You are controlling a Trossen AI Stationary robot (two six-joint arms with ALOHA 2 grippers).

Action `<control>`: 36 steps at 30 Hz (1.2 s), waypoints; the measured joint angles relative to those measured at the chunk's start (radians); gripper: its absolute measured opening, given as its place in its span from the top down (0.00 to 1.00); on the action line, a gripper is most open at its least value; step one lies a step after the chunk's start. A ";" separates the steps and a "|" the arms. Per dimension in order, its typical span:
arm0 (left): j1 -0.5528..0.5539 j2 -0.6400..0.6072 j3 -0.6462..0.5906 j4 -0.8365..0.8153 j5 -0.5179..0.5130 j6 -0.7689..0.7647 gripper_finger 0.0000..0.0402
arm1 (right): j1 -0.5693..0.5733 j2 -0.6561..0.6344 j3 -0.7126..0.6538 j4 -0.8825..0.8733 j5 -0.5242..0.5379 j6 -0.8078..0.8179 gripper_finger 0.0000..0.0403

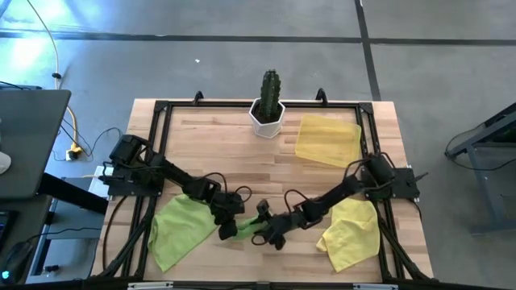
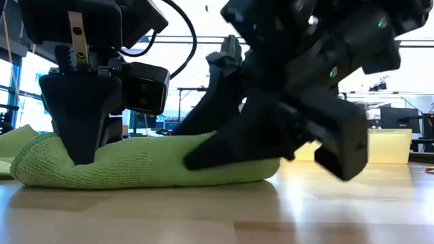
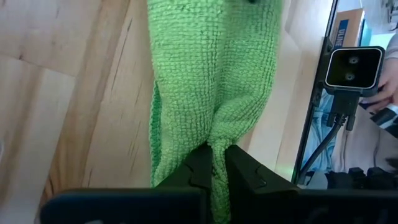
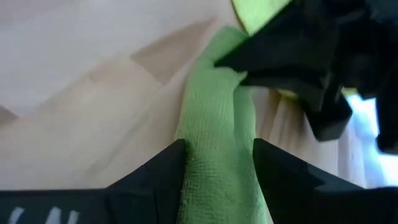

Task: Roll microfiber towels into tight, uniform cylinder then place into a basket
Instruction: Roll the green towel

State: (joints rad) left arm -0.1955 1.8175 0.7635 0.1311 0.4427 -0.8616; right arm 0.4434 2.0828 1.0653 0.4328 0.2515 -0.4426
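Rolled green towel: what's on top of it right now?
The left gripper pinches one end of the rolled green towel; the right gripper straddles the other, fingers open. The roll's top under them is hidden.

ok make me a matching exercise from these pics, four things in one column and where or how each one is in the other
Things:
1. left hand
2. right hand
3. rolled lime-green microfiber towel
4. green cactus in a white hexagonal pot

States or places:
A. stands at the table's far edge
B. open, fingers either side of the roll
C. lies on the wooden table between both hands
D. shut, pinching a fold of green cloth

Pairs: 1-D, 2-B, 3-C, 4-A
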 joint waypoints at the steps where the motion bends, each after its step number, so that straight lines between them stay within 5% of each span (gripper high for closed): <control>1: 0.000 0.000 0.000 0.000 0.000 0.000 0.98 | -0.007 0.007 0.000 -0.001 -0.006 0.011 0.55; 9: -0.002 0.000 0.000 0.001 0.000 0.000 0.96 | -0.059 0.027 0.003 -0.025 -0.106 0.228 0.60; 15: -0.011 -0.001 0.000 0.003 -0.010 0.004 0.89 | -0.098 0.024 0.006 -0.080 -0.206 0.508 0.77; 20: -0.014 -0.001 0.001 0.005 -0.008 0.045 0.82 | -0.106 0.023 0.006 -0.096 -0.282 0.582 0.95; 25: -0.007 -0.023 0.001 -0.009 -0.009 0.142 0.75 | -0.107 0.025 0.004 -0.100 -0.364 0.648 0.97; 36: 0.058 -0.275 -0.002 -0.421 -0.115 0.296 0.72 | -0.218 0.026 0.002 -0.129 -0.633 0.856 0.99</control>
State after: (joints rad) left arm -0.1379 1.5428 0.7616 -0.2900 0.3278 -0.5652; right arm 0.2259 2.1090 1.0672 0.3034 -0.3813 0.4135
